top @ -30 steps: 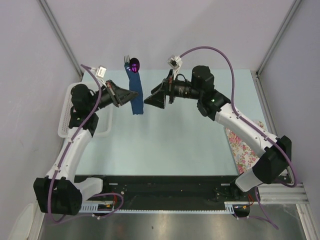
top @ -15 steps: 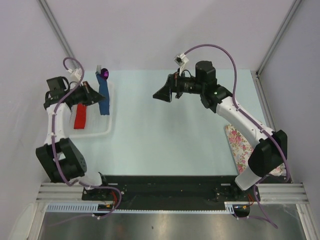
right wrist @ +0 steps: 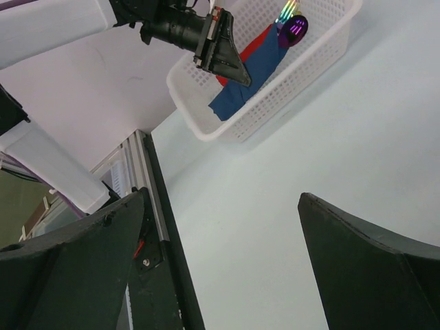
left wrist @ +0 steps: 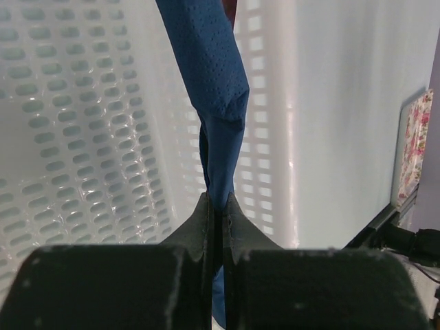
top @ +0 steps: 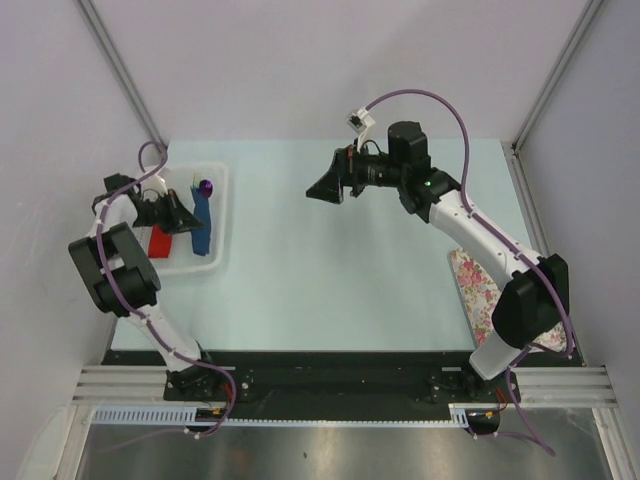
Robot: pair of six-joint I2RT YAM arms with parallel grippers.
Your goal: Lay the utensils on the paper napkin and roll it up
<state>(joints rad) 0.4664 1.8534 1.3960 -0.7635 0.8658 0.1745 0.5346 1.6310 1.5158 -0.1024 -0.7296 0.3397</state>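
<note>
Paper napkin (top: pixel 202 222): rolled into a narrow navy strip, now in the upper left of the overhead frame, over or inside the white basket (top: pixel 222 200). A second ago it hung at upper centre, above the table (top: pixel 330 280), between the two grippers.
- Utensils (top: pixel 206 187): iridescent purple-green ends poke out of the far end of the roll. They have travelled with it.
- Whether the roll rests on the basket floor: cannot tell. A red flat object (top: pixel 158 242) lies just beside it in the basket.

Reading: rolling looks finished. The bundle is being delivered, and letting go is likely all that remains.

Left gripper (top: pixel 188 218): still clamped on the roll. In the wrist view the fingers (left wrist: pixel 206 220) pinch the blue paper with no gap. The arm has swung left and folded back tight on itself, elbow low, wrist pointing right into the basket.

Right gripper (top: pixel 316 189): spread wide, holding nothing. It hangs at upper centre much where it was, arm stretched up and left, well apart from the basket. Floral cloth (top: pixel 478 288) lies at the right edge.
</note>
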